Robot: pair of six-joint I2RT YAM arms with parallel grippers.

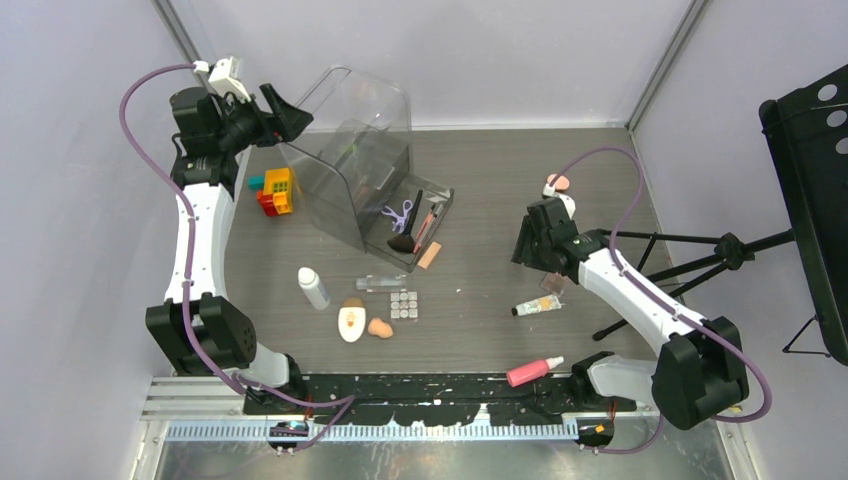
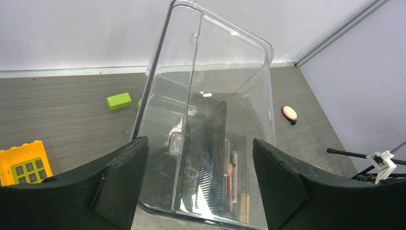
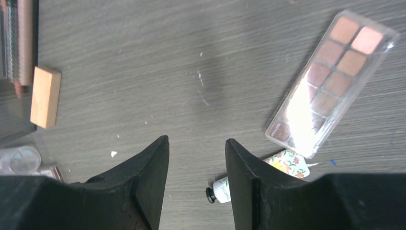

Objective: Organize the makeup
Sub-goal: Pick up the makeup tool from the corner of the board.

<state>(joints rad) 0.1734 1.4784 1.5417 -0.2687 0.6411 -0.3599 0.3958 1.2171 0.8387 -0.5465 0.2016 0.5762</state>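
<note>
My left gripper [image 1: 290,115] is open and empty, up at the back left, facing the top of the clear case [image 1: 350,140]; in the left wrist view the gripper [image 2: 198,143] frames the case [image 2: 220,91]. My right gripper [image 1: 528,243] is open and empty over bare table [image 3: 196,141]. A floral cream tube [image 3: 287,163] and a long palette [image 3: 330,81] lie just to its right. A white bottle [image 1: 313,288], clear bottle [image 1: 380,283], small square-pan palette [image 1: 404,304], white oval compact [image 1: 351,322] and peach sponge [image 1: 380,328] lie at centre. A pink bottle [image 1: 533,371] lies at the front edge.
The case's open drawer [image 1: 440,200] holds a black brush [image 1: 405,235] and pencils. A wooden block [image 1: 429,256] lies beside it. Toy bricks [image 1: 275,190] sit left of the case. Another peach sponge [image 1: 557,184] lies far right. A black tripod [image 1: 720,250] stands at right.
</note>
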